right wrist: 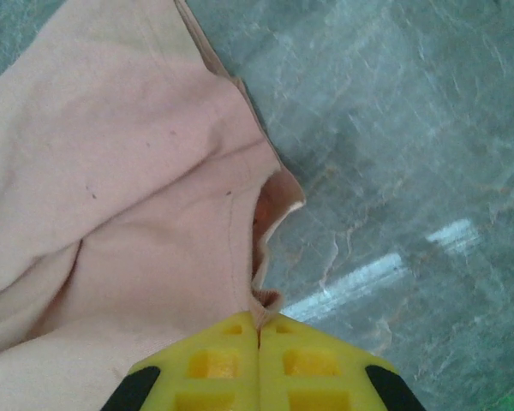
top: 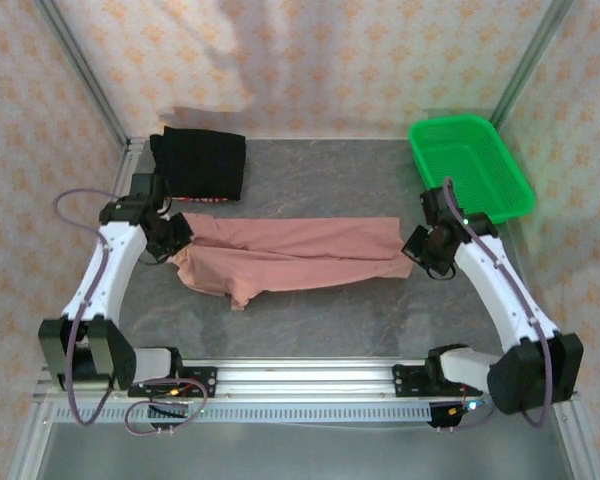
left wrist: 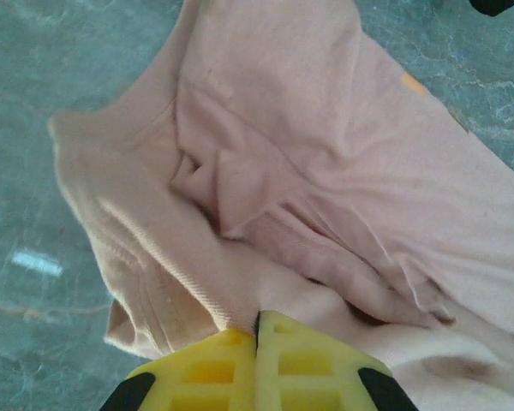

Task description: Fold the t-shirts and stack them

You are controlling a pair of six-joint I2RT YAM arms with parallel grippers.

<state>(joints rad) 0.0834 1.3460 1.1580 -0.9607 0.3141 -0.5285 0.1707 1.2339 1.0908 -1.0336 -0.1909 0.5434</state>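
You're holding the pink shirt (top: 300, 255) lengthwise, half-folded. Left gripper (left wrist: 257, 320) and right gripper (right wrist: 259, 320) are both pinching its ends. Black shirt (top: 202, 165) is lying apparently folded, far left. Final fold and stacking are waiting.

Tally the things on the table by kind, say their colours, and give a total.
T-shirts: 2, the pink t-shirt and the black t-shirt
Baskets: 1, the green basket
Total: 3
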